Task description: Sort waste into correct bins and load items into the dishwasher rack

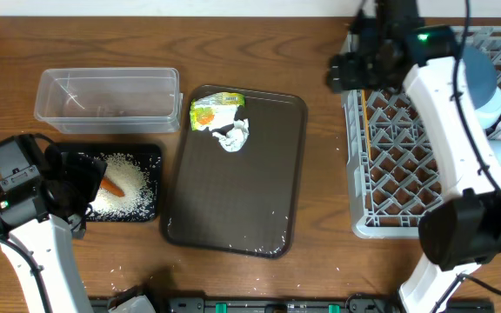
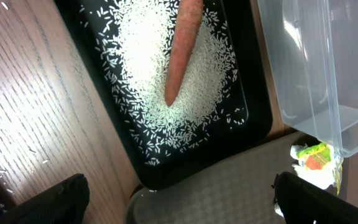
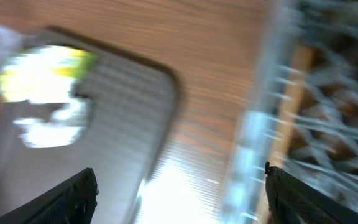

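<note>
Cut off at the top of the left wrist view: the thick end of the small orange carrot (image 2: 182, 50), also partly covered from overhead by the left arm (image 1: 24, 209). Lying on the heap of white rice grains (image 2: 166, 118) inside the shallow black rectangular tray (image 2: 253, 118), near the counter's left edge. Long axis roughly left to right, pointed tip toward the dark brown serving tray (image 1: 233, 200) and slightly toward the near edge.

Just beyond, toward the far edge, the clear rectangular plastic tub (image 1: 107, 96).

At the serving tray's far-left corner, the yellow-green plastic wrapper (image 1: 211, 111) touching the crumpled white tissue (image 1: 233, 135). Both smeared by blur in the right wrist view.

At the right edge, the large grey plastic dishwasher rack (image 1: 390, 165), cut off by the frame. Thin wooden chopsticks (image 1: 365, 117) along its left wall, lengthwise far to near. Round blue dishes (image 1: 479, 74) largely hidden behind the right arm.

Left jaws wide apart over the black tray's left end, gripping nothing. Right jaws likewise apart and empty, above the rack's far-left corner.
</note>
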Motion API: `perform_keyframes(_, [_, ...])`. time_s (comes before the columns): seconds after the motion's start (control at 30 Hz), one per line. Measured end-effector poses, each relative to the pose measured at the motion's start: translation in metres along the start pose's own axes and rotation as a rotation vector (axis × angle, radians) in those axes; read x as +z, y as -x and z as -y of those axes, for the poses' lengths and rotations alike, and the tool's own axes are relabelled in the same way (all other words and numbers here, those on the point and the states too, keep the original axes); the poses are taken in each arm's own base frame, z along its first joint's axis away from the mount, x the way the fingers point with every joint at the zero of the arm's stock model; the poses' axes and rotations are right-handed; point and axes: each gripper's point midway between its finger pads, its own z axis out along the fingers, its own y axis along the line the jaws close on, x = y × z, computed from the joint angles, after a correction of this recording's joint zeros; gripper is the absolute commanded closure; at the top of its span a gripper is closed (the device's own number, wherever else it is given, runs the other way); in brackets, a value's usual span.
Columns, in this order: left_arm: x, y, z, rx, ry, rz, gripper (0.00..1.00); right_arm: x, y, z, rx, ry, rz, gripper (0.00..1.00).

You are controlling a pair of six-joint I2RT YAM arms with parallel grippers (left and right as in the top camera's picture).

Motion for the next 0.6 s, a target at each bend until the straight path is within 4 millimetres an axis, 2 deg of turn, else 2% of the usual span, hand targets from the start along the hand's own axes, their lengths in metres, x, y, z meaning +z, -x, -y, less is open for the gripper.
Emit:
perform_keyframes(0.2, [0.0,0.0,0.0,0.0,0.0,0.0,0.02,0.014,-0.001,-0.087,-0.051,0.12,0.023,0.01])
perform_keyframes(0.37, [0.0,0.0,0.0,0.0,0.0,0.0,0.03,0.047,-0.024,-0.152,-0.114,0.154,-0.022,0.01])
perform_keyframes(0.47, [0.0,0.0,0.0,0.0,0.0,0.0,0.03,0.076,-0.049,-0.176,-0.152,0.155,-0.094,0.01])
perform_keyframes(0.6, [0.0,0.0,0.0,0.0,0.0,0.0,0.03,0.11,-0.082,-0.19,-0.186,0.136,-0.195,0.01])
